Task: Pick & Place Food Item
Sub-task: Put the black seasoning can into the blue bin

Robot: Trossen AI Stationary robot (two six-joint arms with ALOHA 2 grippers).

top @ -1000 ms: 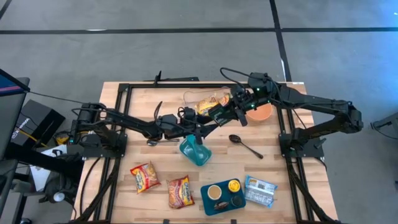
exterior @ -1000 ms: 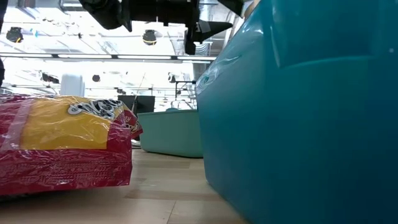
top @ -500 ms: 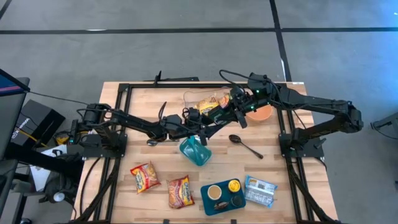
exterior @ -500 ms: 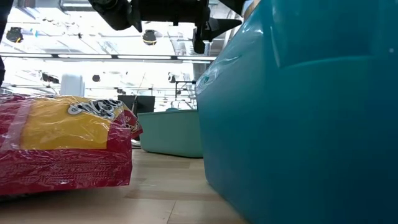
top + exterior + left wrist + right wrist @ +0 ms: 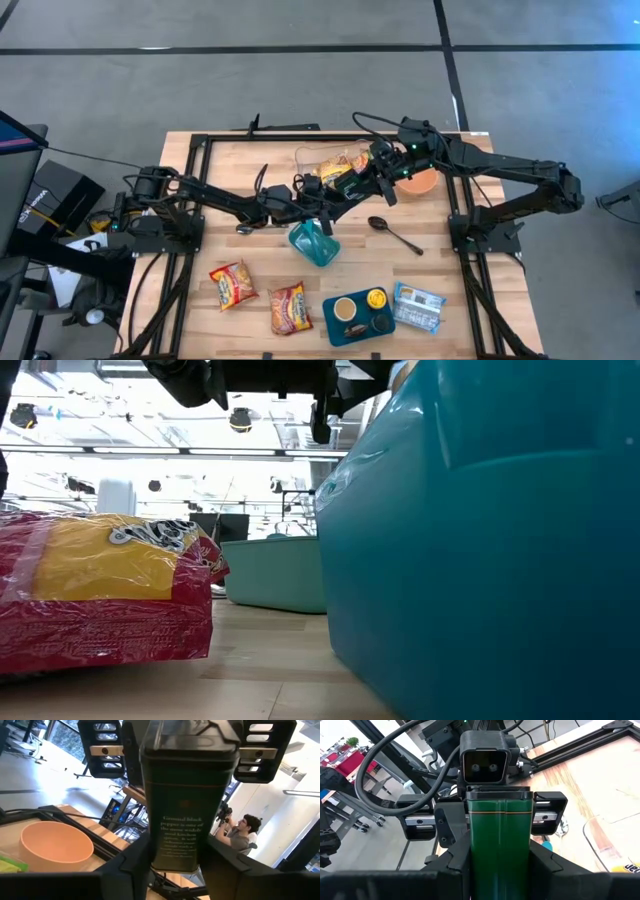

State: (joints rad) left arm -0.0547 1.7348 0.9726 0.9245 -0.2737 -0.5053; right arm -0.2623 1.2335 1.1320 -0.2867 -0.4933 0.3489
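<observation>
A dark green tin (image 5: 182, 805) with pale lettering hangs in the air between my two grippers, above the table's middle; it also shows in the right wrist view (image 5: 499, 840). My left gripper (image 5: 322, 203) comes from the table's left and is shut on one end. My right gripper (image 5: 345, 192) comes from the right and is shut on the other end. A teal container (image 5: 313, 243) stands on the table just below them, toward the near edge. My left gripper pinches the tin's near end (image 5: 175, 862) between its two fingers, one on each side wall, coming level from the table's left and lying along the tin. The tin is clear of the table. My right gripper pinches the tin's opposite end (image 5: 499, 870) between its two fingers, coming from the table's right and slanting down. Its fingers lie along the tin.
An orange bowl (image 5: 420, 180) and a yellow bag (image 5: 335, 162) lie at the far side, a dark spoon (image 5: 393, 232) to the right. Two red-yellow packets (image 5: 232, 284) (image 5: 290, 308), a teal tray (image 5: 330, 322) and a blue packet (image 5: 418, 306) lie near the front. A person (image 5: 245, 832) stands beyond the table.
My left gripper has barely moved and still stands at the tin's free end. My right arm has kept still.
</observation>
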